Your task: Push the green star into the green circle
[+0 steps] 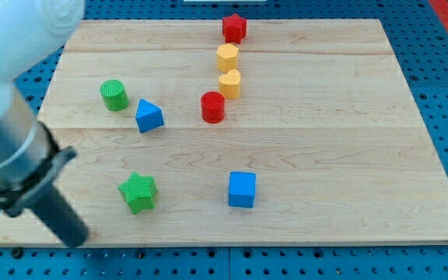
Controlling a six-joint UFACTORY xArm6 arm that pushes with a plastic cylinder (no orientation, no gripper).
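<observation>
The green star (138, 192) lies on the wooden board at the view's lower left. The green circle (114, 95) stands at the upper left, well above the star. A blue triangle (148, 117) sits just right of and below the circle, between the two green blocks but off to the right. My dark rod comes down from the view's left, and my tip (75, 237) rests at the board's bottom left corner, left of and below the green star, apart from it.
A blue cube (242, 190) lies right of the star. A red cylinder (212, 107), two yellow blocks (229, 83) (227, 57) and a red star (234, 28) form a line up the middle. The board's bottom edge (232, 243) is near my tip.
</observation>
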